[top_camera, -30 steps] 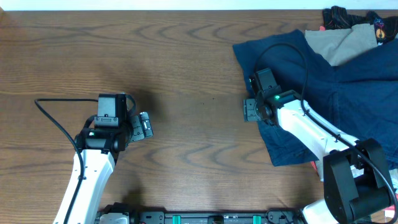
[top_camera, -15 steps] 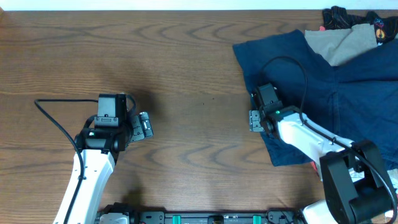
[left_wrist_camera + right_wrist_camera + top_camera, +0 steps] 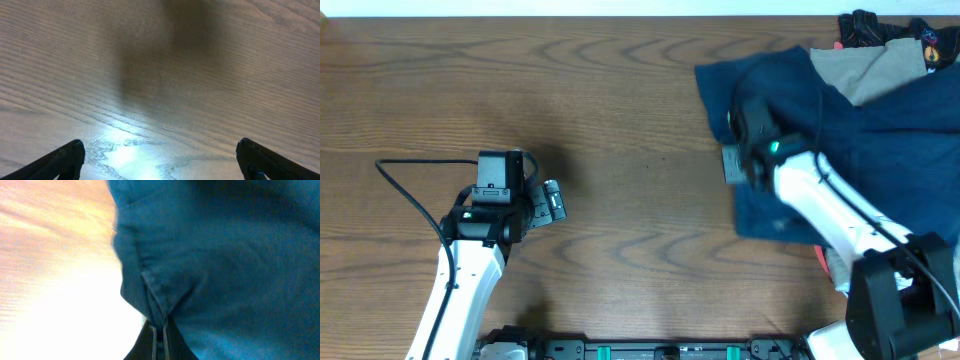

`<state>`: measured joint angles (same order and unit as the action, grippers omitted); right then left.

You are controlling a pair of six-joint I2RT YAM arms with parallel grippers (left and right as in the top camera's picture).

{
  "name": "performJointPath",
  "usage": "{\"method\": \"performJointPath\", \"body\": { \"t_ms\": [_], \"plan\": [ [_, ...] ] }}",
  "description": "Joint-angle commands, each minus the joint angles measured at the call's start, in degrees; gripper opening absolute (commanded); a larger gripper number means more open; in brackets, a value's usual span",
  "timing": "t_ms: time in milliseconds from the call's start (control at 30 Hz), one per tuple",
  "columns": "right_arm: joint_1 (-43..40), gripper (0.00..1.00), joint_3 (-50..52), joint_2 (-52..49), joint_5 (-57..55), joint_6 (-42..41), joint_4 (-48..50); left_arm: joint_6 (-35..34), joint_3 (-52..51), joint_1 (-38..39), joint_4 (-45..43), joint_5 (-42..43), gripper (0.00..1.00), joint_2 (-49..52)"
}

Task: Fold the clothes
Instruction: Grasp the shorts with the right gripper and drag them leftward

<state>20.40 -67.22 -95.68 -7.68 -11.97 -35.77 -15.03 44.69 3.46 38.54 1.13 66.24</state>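
Note:
The clothes [image 3: 890,140], a dark navy garment, lie spread at the right of the table. My right gripper [image 3: 733,163] is at their left edge, shut on a pinched fold of the navy cloth [image 3: 165,295]. In the right wrist view that fold runs down into the closed jaws [image 3: 159,332]. The cloth around the grip looks lifted and blurred with motion. My left gripper [image 3: 552,202] rests far to the left over bare wood, open, with nothing between its fingertips [image 3: 67,156].
A khaki-beige garment [image 3: 875,65] lies under the navy cloth at the back right. A black garment with red print [image 3: 865,22] sits behind it at the table's far edge. The left arm's cable [image 3: 405,190] loops over the wood.
My right gripper has shut on the left edge of the navy garment and moved toward the back, dragging the cloth's lower left part with it. The left arm has not moved.

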Motion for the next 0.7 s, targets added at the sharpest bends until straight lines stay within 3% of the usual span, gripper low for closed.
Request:
{"method": "performJointPath", "body": {
  "t_ms": [0,167,367,433,500,567,667],
  "plan": [
    [0.8,0.01,-7.1,2.0,14.2,2.7,-2.1,-0.3,0.8,-0.3,0.2,-0.1,0.98,0.1],
    [4.6,0.01,-7.3,1.6,27.9,-0.5,-2.8,-0.3,0.8,-0.3,0.4,-0.1,0.98,0.1],
    [12.2,0.05,-6.9,-1.1,28.7,-2.4,-1.0,-0.3,0.8,-0.3,0.2,-0.1,0.98,0.1],
    [14.6,0.16,-6.9,-2.4,28.4,-2.3,0.2,-0.3,0.8,-0.3,0.2,-0.1,0.98,0.1],
    [16.4,0.34,-6.9,-3.4,25.3,-2.3,0.7,-0.6,0.8,-0.3,0.2,0.0,0.98,0.1],
    [17.2,0.69,-6.9,-3.9,19.3,-2.3,0.6,-2.7,0.8,-0.3,0.5,1.8,0.98,0.1],
    [16.6,1.0,-6.9,-4.0,10.3,-2.3,-0.5,-5.5,0.7,-0.3,0.5,8.4,0.98,0.1]
  ]
}}
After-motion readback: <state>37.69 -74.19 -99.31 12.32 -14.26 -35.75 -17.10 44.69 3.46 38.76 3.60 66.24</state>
